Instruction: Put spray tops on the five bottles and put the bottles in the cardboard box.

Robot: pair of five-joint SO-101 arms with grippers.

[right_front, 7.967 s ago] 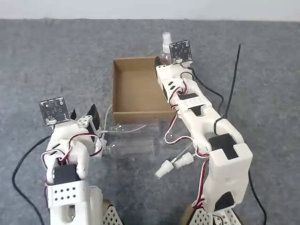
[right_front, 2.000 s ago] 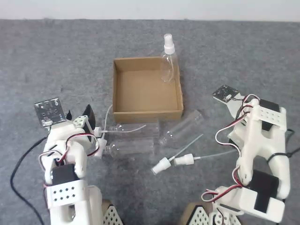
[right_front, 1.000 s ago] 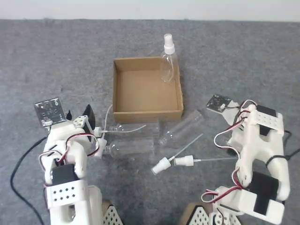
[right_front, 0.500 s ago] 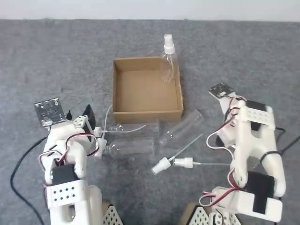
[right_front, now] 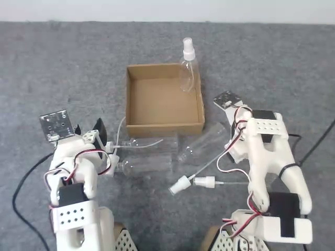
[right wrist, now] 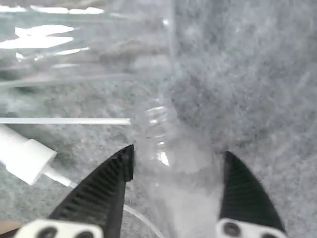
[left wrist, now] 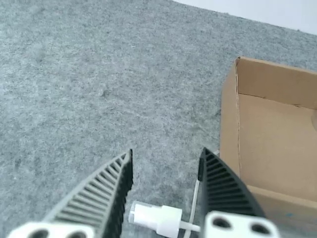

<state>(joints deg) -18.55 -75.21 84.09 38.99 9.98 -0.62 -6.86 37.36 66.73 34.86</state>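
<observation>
My right fingers (right wrist: 99, 193) are spread either side of an uncapped bottle (right wrist: 173, 173) lying mid-counter near the cardboard box (right_front: 165, 128); I should close on its body, leaving the neck free. My left fingers (left wrist: 104, 198) are spread over a spray top (left wrist: 156, 218)

Between the fingers of the right gripper (right wrist: 179, 150), the clear bottle (right wrist: 173, 191) is cut off by the picture's edge below its shoulder, and contact with either finger cannot be told. Beside that gripper, a spray top (right wrist: 22, 154) is cropped at its head; the further bottles (right wrist: 59, 49) ahead are blurred into glare. From above, one end of the straddled bottle is covered by the right arm (right_front: 260, 149). Between the fingers of the left gripper (left wrist: 166, 150), a second spray top (left wrist: 154, 219) is partly hidden behind one finger, and the cardboard box (left wrist: 257, 84) ahead is cropped.
</observation>
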